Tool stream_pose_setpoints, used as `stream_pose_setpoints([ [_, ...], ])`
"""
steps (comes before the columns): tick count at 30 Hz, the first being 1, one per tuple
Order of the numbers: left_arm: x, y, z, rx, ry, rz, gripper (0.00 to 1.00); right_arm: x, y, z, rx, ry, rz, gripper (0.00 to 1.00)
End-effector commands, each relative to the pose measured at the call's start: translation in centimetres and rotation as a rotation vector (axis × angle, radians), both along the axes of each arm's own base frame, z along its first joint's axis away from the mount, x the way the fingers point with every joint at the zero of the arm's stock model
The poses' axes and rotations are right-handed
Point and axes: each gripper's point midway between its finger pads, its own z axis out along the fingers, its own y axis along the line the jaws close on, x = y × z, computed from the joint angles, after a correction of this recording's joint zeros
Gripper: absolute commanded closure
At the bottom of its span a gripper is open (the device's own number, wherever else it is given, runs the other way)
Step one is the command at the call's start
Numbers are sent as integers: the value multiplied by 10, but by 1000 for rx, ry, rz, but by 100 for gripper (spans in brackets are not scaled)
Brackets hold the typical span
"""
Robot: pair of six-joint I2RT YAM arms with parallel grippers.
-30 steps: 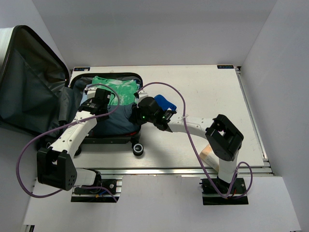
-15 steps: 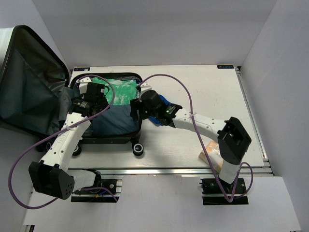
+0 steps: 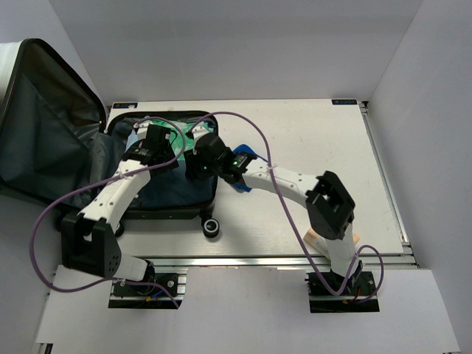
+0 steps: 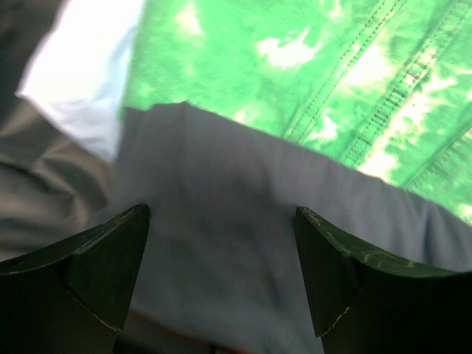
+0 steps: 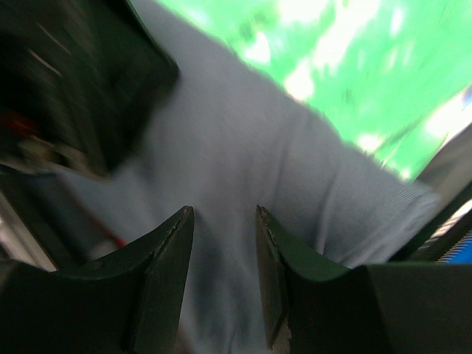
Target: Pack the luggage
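Observation:
The luggage [image 3: 171, 212] lies open at the table's left, its grey-lined lid [image 3: 44, 140] standing up to the left. Inside lie a green tie-dye garment [image 3: 184, 136] and a grey-blue garment [image 3: 173, 188]. My left gripper [image 3: 153, 142] is open just above the grey-blue cloth [image 4: 221, 169], with the green garment [image 4: 317, 66] beyond it. My right gripper [image 3: 199, 158] hangs over the same cloth [image 5: 243, 162], jaws apart with nothing between them. In the wrist views the left gripper [image 4: 221, 214] and the right gripper [image 5: 223, 210] both hover close over the fabric.
A blue object [image 3: 243, 168] lies on the table against the suitcase's right side, under my right arm. A black wheel [image 3: 212, 227] sticks out at the suitcase's near edge. A tan object [image 3: 316, 237] lies by the right arm's base.
My right gripper has stayed over the clothes in the suitcase. My left gripper has shifted toward the far end of the suitcase.

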Motion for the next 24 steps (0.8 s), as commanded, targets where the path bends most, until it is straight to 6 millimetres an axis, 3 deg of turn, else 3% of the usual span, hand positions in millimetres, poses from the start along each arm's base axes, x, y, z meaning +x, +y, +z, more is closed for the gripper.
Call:
stream_pose_setpoints([
  [1,16,-7,-21,-42,21,-7,11,0,-8,-45,-84,108,-63,56],
  [3,15,-5,-36,-45,62,-2,13,8,-21,-66,-130,127,-151,56],
  [6,13,-1,-62,-54,97,10,14,0,-37,-114,-223,230,-234,56],
  [7,11,-2,-68,-60,112,6,14,0,-39,-122,-236,255,-250,56],
  [11,10,0,-86,-77,149,13,15,-9,-39,-146,-288,320,-266,56],
  [14,14,-2,-86,-80,142,-2,15,-5,-41,-141,-291,308,-276,56],
  [17,22,-5,-64,-87,89,-29,15,4,-33,-110,-226,249,-250,51],
  [20,31,-11,-24,-95,0,-74,12,11,-20,-53,-131,161,-180,42],
  [21,35,-16,4,-99,-57,-100,10,12,-19,-28,-102,119,-157,39],
  [23,37,-22,31,-121,-112,-144,2,16,-15,7,-42,76,-132,32],
  [24,39,-27,54,-137,-167,-178,2,20,-19,29,-8,51,-132,30],
])
